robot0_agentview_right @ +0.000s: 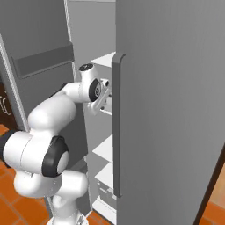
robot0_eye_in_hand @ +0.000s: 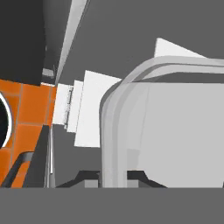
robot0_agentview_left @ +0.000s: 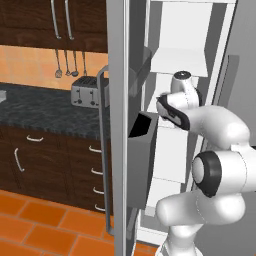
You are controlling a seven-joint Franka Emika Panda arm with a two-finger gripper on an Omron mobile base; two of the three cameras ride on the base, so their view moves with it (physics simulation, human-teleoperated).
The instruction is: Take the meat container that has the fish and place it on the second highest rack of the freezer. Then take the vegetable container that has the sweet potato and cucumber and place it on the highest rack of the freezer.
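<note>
Clamped between the gripper's dark fingertips is the rim of a pale grey, round-cornered container, its smooth wall rising straight ahead of the hand. White freezer shelves step away beyond it. Orange floor tiles and dark wood cabinets surround the open grey door.

Matt grey freezer, glossy orange floor tiles

Freezer grey outside, white shelves; floor orange tile; container seemingly pale grey.
</note>
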